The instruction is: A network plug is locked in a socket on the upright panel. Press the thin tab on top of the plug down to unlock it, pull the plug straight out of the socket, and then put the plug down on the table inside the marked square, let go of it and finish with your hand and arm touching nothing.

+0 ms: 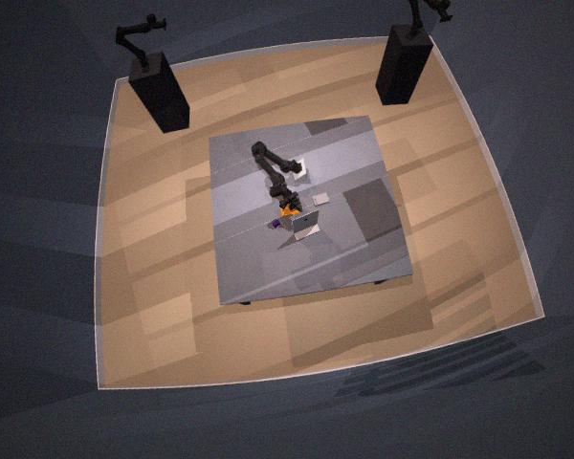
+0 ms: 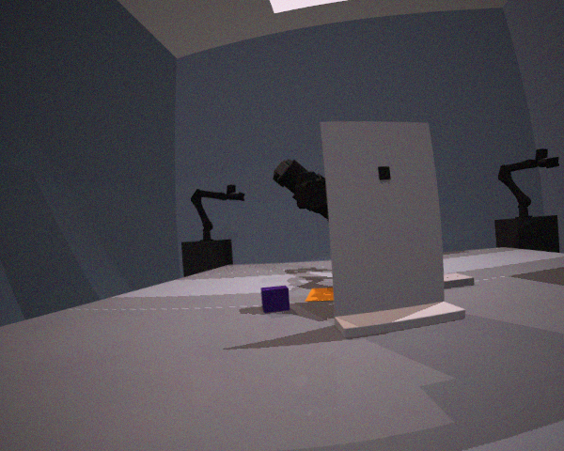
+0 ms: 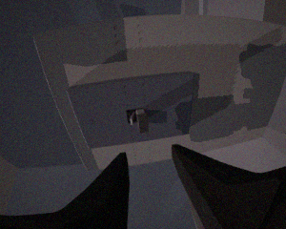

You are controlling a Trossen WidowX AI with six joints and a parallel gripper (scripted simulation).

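The grey square worktop (image 1: 257,276) carries everything. Near its middle stands the tall pale-grey upright panel (image 2: 384,218) on a light wedge-shaped foot. The black jointed arm (image 1: 273,170) reaches in from the far half of the worktop toward that panel. The flat orange marked square (image 2: 320,294) lies on the worktop just beside the panel's foot, on the arm's side. A small purple cube (image 2: 274,298) sits near it, just to its left in the exterior view.

In the wrist view the black 2-fingered claw (image 3: 150,153) faces the panel. Its fingers are narrowed to a modest gap and grasp nothing. It is apart from the small pale network plug (image 3: 139,117), which is seated in a dark recess on the panel face ahead.

The plug is seen nearly end-on, so its long axis probably runs square to the panel, with its free end pointing back at the claw. The tab is too small to make out.

I judge the plug light, stiff and smooth, with a thin tab that would bend easily. The best hold is likely top and bottom, 1 finger on the tab, so that squeezing also unlocks it.
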